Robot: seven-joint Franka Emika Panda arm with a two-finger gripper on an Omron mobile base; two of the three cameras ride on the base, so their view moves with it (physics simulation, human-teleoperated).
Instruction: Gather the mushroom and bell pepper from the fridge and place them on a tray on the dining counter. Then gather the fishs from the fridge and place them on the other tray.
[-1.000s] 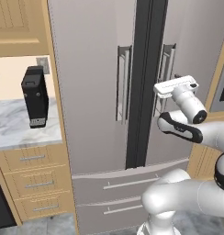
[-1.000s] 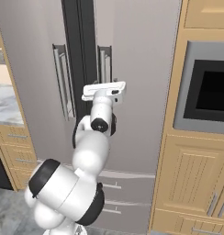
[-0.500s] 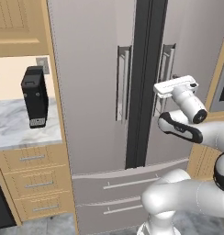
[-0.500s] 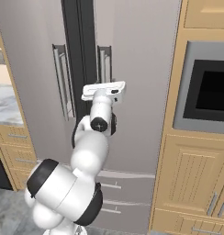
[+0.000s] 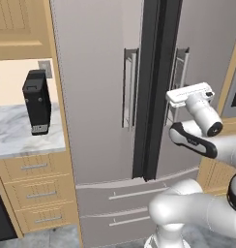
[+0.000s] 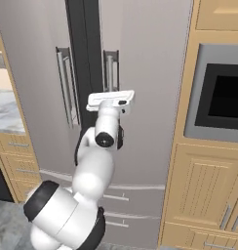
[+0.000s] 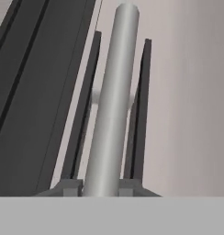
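Note:
The tall grey fridge stands right in front of me with the left door closed and the right door just starting to open. My gripper is at the right door's vertical bar handle, about halfway up. In the hand view the gripper is shut on that handle, with one dark finger pressed against each side of the bar. The mushroom, bell pepper and fishs are hidden behind the doors. The trays and the dining counter are out of view.
The left door's handle is just across the dark centre gap. Fridge drawers lie below. A black coffee machine stands on a marble counter to the left. A built-in oven in tan cabinets is on the right.
The fingers have closed from wide open onto the right door's handle. The arm has pulled back a little, drawing the right door slightly open, and the base has hardly moved.

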